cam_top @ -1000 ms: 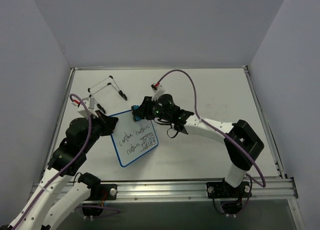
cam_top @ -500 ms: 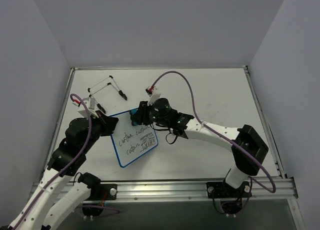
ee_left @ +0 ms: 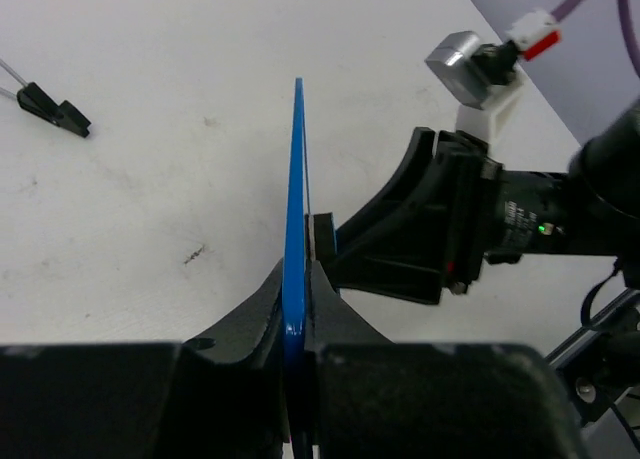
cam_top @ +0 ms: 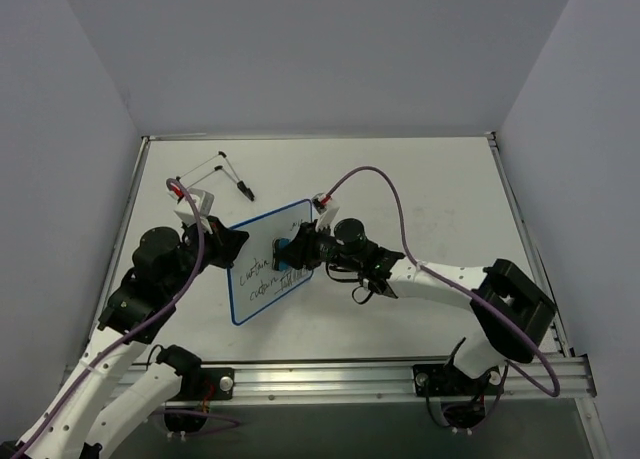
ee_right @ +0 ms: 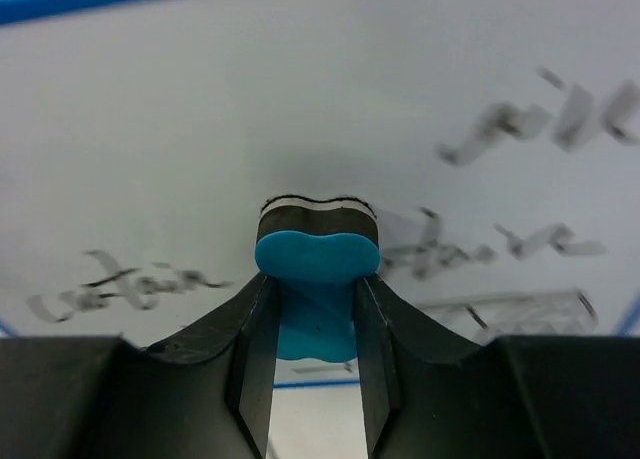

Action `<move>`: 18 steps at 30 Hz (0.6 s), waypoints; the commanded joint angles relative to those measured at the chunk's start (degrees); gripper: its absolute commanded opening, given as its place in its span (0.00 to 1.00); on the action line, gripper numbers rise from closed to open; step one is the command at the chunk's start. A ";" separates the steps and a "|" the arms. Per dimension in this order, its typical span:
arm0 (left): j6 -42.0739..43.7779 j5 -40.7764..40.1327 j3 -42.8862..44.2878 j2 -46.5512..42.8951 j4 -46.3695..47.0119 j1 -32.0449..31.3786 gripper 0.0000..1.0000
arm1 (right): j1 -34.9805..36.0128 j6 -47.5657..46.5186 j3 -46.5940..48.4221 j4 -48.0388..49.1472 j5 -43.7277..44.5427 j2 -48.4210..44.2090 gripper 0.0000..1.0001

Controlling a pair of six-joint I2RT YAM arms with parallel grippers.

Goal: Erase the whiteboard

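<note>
White links with black joints make up the left arm (cam_top: 158,264) and right arm (cam_top: 440,276). Each carries a looping purple cable (cam_top: 372,169) ending at a red-and-white plug (cam_top: 321,200).

You are looking down on a white table (cam_top: 440,179) with a matte top; a few small dark scuffs (ee_left: 195,254) show in the left wrist view. Plain pale grey walls close it in on three sides: the back wall (cam_top: 320,59) at 12 o'clock, the left wall (cam_top: 50,179) at 9 o'clock and the right wall (cam_top: 590,179) at 3 o'clock. A metal rail (cam_top: 350,374) runs along the table's edge at 6 o'clock. The light is soft and even, with only faint shadows.
</note>
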 commanded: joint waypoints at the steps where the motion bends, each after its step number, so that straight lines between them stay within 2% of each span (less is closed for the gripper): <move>1: 4.91 16.93 0.39 1.95 -4.46 -2.89 0.02 | -4.76 -2.60 -1.36 -0.18 1.98 10.38 0.00; 8: 5.26 17.38 0.21 3.17 -4.72 -2.89 0.02 | -11.27 -3.57 0.84 2.73 -1.81 17.00 0.00; 14: 3.16 17.64 0.39 5.55 -4.98 -2.89 0.02 | -10.05 -4.10 3.48 1.59 -1.11 9.89 0.00; 18: -1.75 17.21 -0.66 5.90 -3.32 -2.89 0.02 | -9.00 -2.34 3.39 4.13 0.65 4.18 0.00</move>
